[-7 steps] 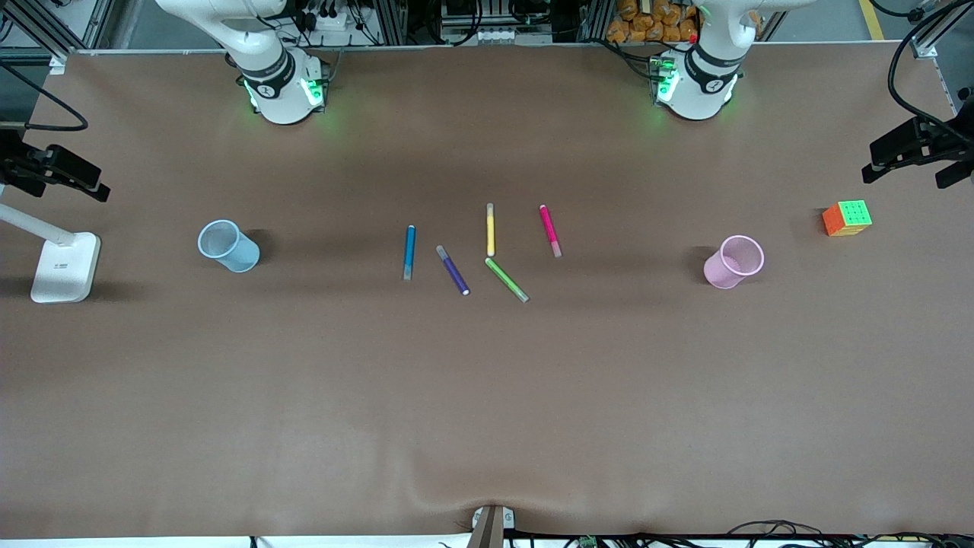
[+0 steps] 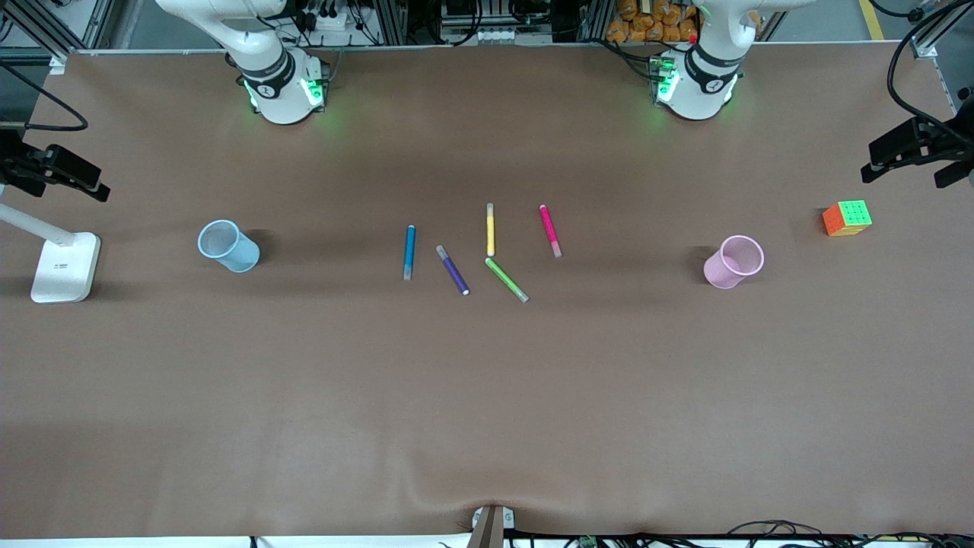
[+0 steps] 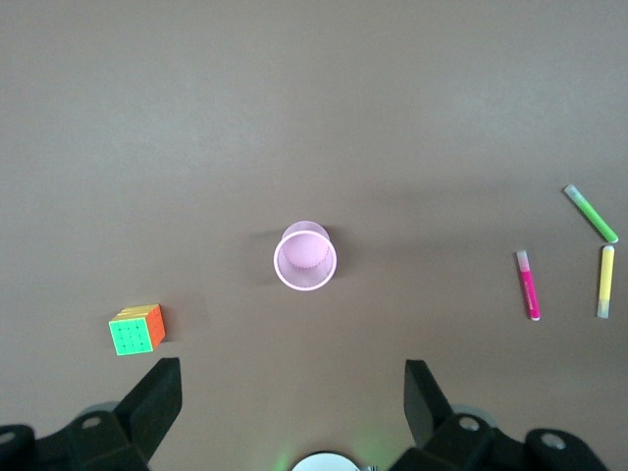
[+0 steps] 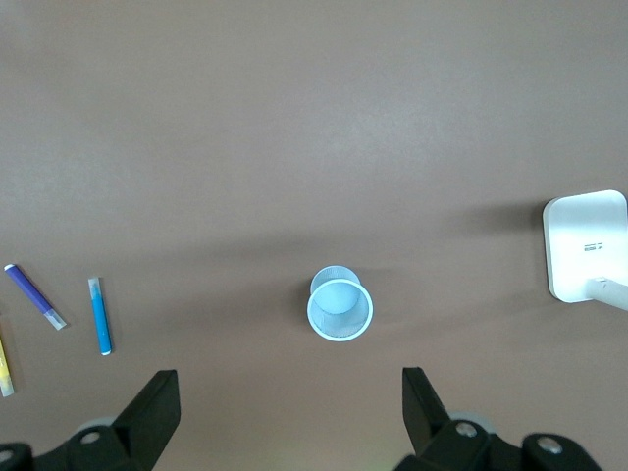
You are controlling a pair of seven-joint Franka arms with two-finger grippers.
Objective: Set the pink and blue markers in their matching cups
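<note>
**Q:** Two markers matter here. Where are they, and where do they go?

**A:** Pink marker point(image 2: 550, 230) lies flat on the table point(image 2: 487, 411) at the left arm's end of the pen cluster; blue marker point(image 2: 409, 252) lies flat at the right arm's end. Pink cup point(image 2: 733, 262) stands upright toward the left arm's end, well apart from the pens; blue cup point(image 2: 227, 245) stands likewise toward the right arm's end. Both cups look empty, so nothing is placed yet.

**Q:** Distractors?

**A:** Yellow pen point(image 2: 490, 229), green pen point(image 2: 507, 279) and purple pen point(image 2: 453, 269) lie between the two targets. A colour cube point(image 2: 847, 218) sits near the pink cup, and a white lamp base point(image 2: 65, 266) near the blue cup.

**Q:** Hands?

**A:** Left hand point(image 3: 291, 392) hangs high over the table, fingers spread wide, holding nothing; the pink cup shows between them, far below. Right hand point(image 4: 289, 397) does the same, spread and empty, with the blue cup below. Both arms wait.

**Q:** Handling notes?

**A:** Judgement only: the markers look light, stiff and smooth, and are apt to roll. Pinch across the barrel near mid-length, fingers square to the long axis. The cups look light and tippy, so lower each pen end-first rather than dropping it against the rim.
</note>
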